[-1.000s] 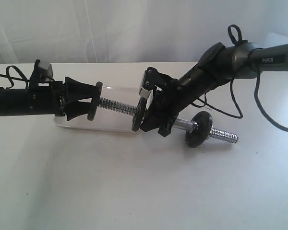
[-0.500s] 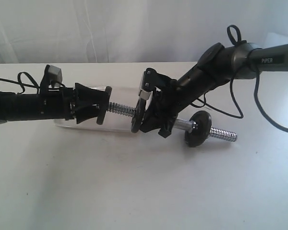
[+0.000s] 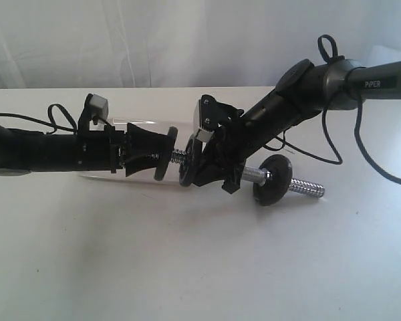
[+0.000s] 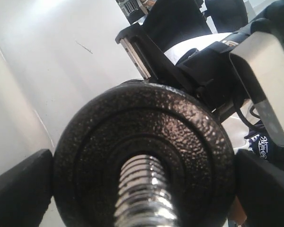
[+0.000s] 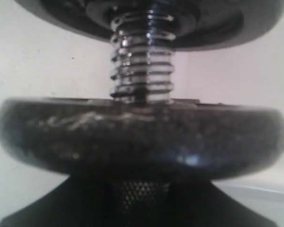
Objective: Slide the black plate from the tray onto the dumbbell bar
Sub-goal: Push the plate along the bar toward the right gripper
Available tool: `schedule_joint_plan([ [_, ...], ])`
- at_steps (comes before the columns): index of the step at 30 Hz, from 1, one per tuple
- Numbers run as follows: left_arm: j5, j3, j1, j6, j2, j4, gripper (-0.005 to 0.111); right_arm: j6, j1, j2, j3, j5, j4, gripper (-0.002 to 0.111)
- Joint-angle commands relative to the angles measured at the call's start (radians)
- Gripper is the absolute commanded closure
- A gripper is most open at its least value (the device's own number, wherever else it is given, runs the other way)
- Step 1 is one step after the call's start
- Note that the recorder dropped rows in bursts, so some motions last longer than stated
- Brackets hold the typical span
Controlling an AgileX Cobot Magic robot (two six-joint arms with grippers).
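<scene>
My left gripper (image 3: 157, 154) is wide open around the black plate (image 3: 162, 171), which is threaded on the left end of the dumbbell bar (image 3: 307, 189). In the left wrist view the black plate (image 4: 144, 137) fills the space between both fingers (image 4: 19, 191), with the bar's thread (image 4: 144, 189) through its centre hole. My right gripper (image 3: 214, 168) is shut on the bar's knurled middle (image 5: 139, 196). An inner disc (image 3: 186, 164) sits just beside that grip, a short gap of thread (image 3: 178, 158) from the black plate. Another disc (image 3: 271, 180) sits toward the right end. The bar is held off the table.
The white tray (image 3: 139, 123) lies on the table behind and under the left gripper, mostly hidden by it. Cables trail from both arms. White table surface spreads in front; a white curtain closes the back.
My left gripper moved right along the bar with the black plate, and the exposed thread between it and the inner disc shrank. The right gripper kept the bar almost still.
</scene>
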Motion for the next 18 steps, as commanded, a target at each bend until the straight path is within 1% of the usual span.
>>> schedule_joint_plan([
  [1,0.123,-0.004,-0.038,0.032,-0.018,-0.057,0.107,-0.010,0.000,-0.045,-0.019,0.020,0.126,0.108],
  [6,0.123,-0.004,-0.062,0.066,-0.018,-0.057,0.107,-0.010,0.000,-0.045,-0.019,0.014,0.126,0.108],
  [14,0.118,-0.004,-0.064,0.068,-0.018,-0.057,0.107,-0.010,0.000,-0.045,-0.019,0.010,0.128,0.108],
  [16,0.118,-0.004,-0.064,0.068,-0.018,-0.057,0.102,-0.010,0.000,-0.045,-0.019,0.010,0.128,0.108],
  [18,0.118,-0.004,-0.064,0.068,-0.018,-0.057,0.089,-0.010,0.000,-0.045,-0.019,0.008,0.128,0.108],
])
